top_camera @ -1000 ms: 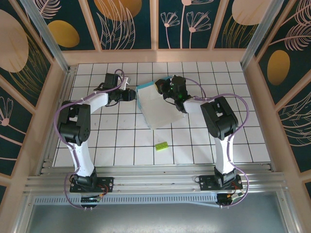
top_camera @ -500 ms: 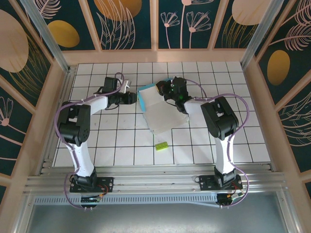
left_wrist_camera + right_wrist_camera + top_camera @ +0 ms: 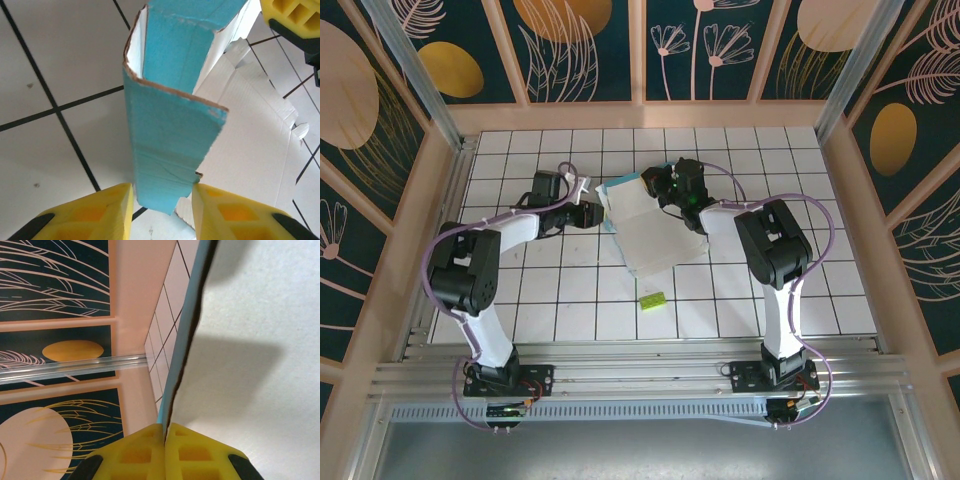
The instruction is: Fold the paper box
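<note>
A white tiled table with black grid lines is seen from above, closed in by peach-framed wall panels printed with pale leaves and gold ovals on dark teal. The paper box lies partly folded near the middle of the table, somewhat toward the far edge. Its pale grey-white side is turned up, and a teal flap is raised along its left edge.

The left gripper is placed at that left edge. In the left wrist view, its yellow fingers are parted, and the tip of the upright teal flap of the paper box is set between them. The flap faces the camera broadside. Whether the pads touch its side edges cannot be told. Behind the flap, the pale sheet with its tabs is spread flat on the tiles.

The right gripper is positioned over the far edge of the box, and that part of the sheet is hidden by the wrist and a lilac cable. In the right wrist view, the right gripper is clenched on the thin cardboard edge, with the pale face of the paper box to one side.

A small lime-green block is seen lying on the tiles between the box and the near edge, apart from both.
</note>
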